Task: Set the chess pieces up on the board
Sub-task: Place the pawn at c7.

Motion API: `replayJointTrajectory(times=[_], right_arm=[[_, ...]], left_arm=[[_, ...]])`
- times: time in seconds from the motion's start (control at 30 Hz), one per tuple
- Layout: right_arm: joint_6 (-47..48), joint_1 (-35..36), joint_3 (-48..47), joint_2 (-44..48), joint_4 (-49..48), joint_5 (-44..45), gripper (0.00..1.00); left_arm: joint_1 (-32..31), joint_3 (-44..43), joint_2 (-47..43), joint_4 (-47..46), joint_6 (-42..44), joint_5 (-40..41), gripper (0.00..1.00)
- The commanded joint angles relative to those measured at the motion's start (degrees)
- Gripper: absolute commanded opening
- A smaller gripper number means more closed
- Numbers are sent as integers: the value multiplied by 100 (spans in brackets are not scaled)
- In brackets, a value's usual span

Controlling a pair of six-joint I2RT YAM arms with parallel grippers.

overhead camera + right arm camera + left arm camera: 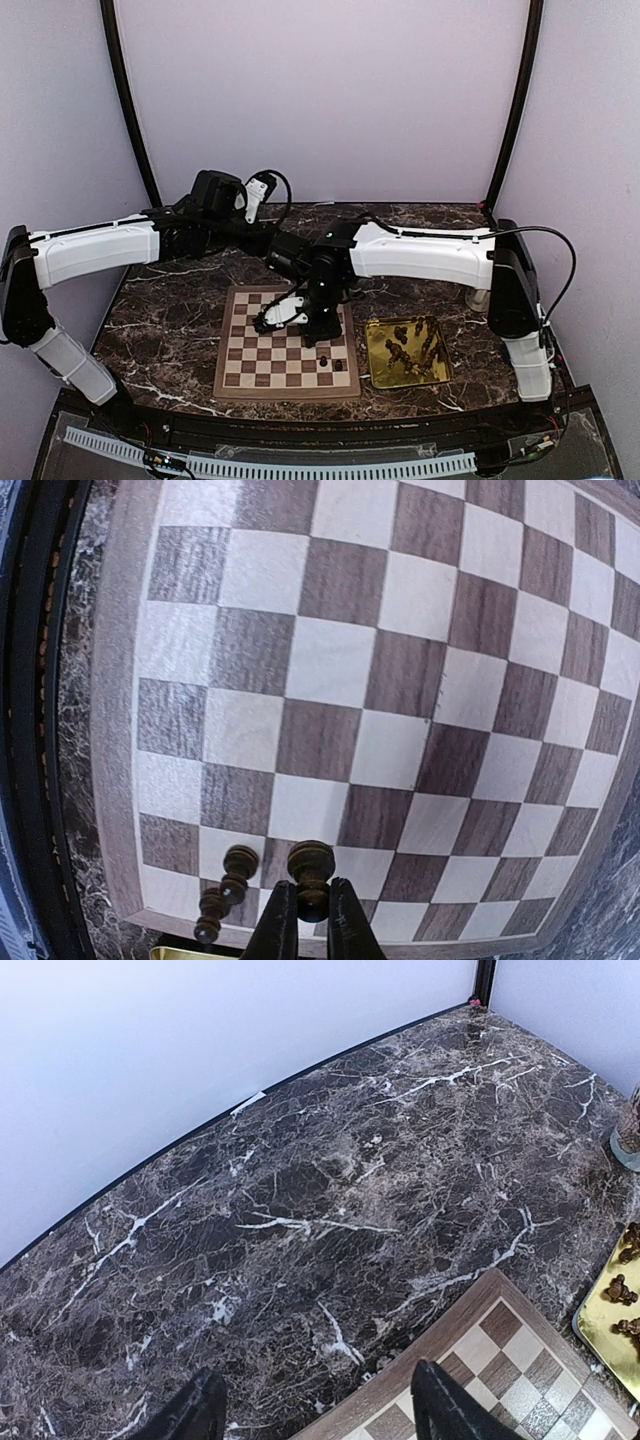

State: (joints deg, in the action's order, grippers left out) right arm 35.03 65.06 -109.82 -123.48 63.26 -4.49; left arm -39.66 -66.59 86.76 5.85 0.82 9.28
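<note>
The right claw [310, 920] pinches 1 dark pawn [311, 865] upright over the right edge of the board [250, 360], just beyond 2 standing pawns [238, 868]. Its square looks to be straight below. The left claw [315, 1410], spread and empty, hovers over the far bench [300, 1210].

left arm [95, 250] reaches inward, left gripper [315, 1412] spread wide; right arm [420, 255] bends downward, right gripper [312, 915] pinching a chess piece [311, 863].
</note>
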Motion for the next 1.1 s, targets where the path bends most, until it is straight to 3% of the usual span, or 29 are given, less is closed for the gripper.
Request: replayJointTrajectory(times=[0.0, 0.87, 1.0, 1.07], right_arm=[[81, 270, -285, -192, 308, -73, 9], [1, 429, -364, -630, 354, -202, 12], [-2, 433, -324, -626, 313, -210, 16], [-21, 434, -321, -614, 316, -212, 23]], left_arm=[[44, 84, -259, -55, 15, 103, 66], [77, 128, -256, -96, 41, 13, 66], [77, 129, -249, -88, 45, 0, 66], [81, 129, -241, -81, 49, -5, 66]])
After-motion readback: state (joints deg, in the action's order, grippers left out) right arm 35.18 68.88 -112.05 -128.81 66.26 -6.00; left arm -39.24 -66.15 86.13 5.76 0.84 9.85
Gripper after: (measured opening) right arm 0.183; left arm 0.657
